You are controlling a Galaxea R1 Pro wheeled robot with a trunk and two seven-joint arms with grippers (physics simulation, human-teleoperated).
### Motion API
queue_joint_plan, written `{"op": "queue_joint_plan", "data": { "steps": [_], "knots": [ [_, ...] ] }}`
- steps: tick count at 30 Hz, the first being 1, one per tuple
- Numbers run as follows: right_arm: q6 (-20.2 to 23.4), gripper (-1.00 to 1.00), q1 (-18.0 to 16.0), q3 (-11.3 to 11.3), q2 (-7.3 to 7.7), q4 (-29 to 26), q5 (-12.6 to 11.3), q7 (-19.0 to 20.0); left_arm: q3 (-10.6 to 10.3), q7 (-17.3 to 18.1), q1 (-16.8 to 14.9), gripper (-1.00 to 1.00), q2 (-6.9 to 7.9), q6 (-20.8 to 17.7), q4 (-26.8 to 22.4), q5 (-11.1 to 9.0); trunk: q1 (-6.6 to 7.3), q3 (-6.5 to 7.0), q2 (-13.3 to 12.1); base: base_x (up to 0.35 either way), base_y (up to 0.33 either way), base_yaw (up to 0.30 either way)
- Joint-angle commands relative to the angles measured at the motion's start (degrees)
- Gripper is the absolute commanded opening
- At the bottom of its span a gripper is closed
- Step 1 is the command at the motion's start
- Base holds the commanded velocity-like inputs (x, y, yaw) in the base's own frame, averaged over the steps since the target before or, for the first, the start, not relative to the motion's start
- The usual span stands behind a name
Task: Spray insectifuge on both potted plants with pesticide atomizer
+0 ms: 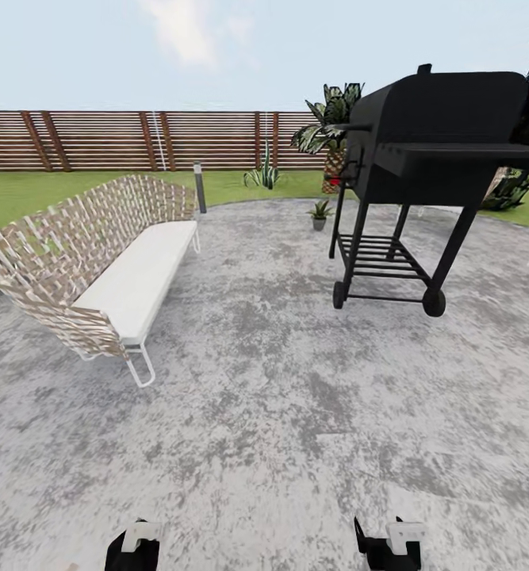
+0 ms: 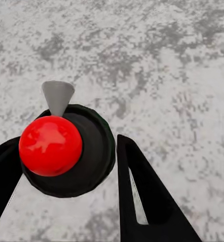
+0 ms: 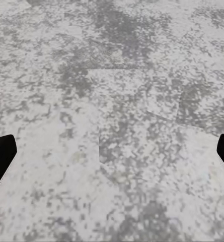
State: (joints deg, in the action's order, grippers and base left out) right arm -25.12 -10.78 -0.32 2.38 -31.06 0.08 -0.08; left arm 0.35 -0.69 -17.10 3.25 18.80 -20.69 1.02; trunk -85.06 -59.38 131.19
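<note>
Dark green spray bottle point(image 2: 94, 151), red-knobbed, grey nozzle, clasped in left gripper point(image 2: 66, 156). Small potted plant point(image 1: 320, 212) at patio point(image 1: 280, 381) edge; spiky rosette point(image 1: 262, 176) on lawn point(image 1: 26, 194).

A woven bench point(image 1: 97, 262) with a white cushion is sitting left on the grey patio point(image 1: 280, 412), a black grill point(image 1: 423, 159) standing right. Beyond, a small potted plant point(image 1: 320, 212), a bollard point(image 1: 199, 187), lawn point(image 1: 26, 190) and slatted fence point(image 1: 137, 140) are showing.
</note>
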Motion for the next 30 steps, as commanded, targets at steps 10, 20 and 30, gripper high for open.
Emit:
{"op": "queue_joint_plan", "data": {
  "steps": [10, 20, 30],
  "knots": [
    [-0.18, 1.0, -0.03, -0.03, 0.0, 0.04, 0.01, -0.01, 0.05, -0.1, 0.02, -1.0, 0.0, 0.19, 0.04, 0.12, -0.02, -0.05, 0.01, 0.339, 0.0, 0.0],
    [-0.18, 1.0, -0.03, -0.03, 0.0, 0.04, 0.01, -0.01, 0.08, -0.1, 0.04, -1.0, 0.0, 0.19, 0.04, 0.12, -0.02, -0.05, 0.01, 0.339, 0.0, 0.0],
    [-0.15, 1.0, -0.03, -0.03, 0.0, 0.1, 0.01, -0.01, 0.09, -0.1, 0.04, -1.0, 0.0, 0.16, 0.05, 0.12, -0.02, -0.05, 0.01, 0.339, 0.0, 0.0]
  ]
}}
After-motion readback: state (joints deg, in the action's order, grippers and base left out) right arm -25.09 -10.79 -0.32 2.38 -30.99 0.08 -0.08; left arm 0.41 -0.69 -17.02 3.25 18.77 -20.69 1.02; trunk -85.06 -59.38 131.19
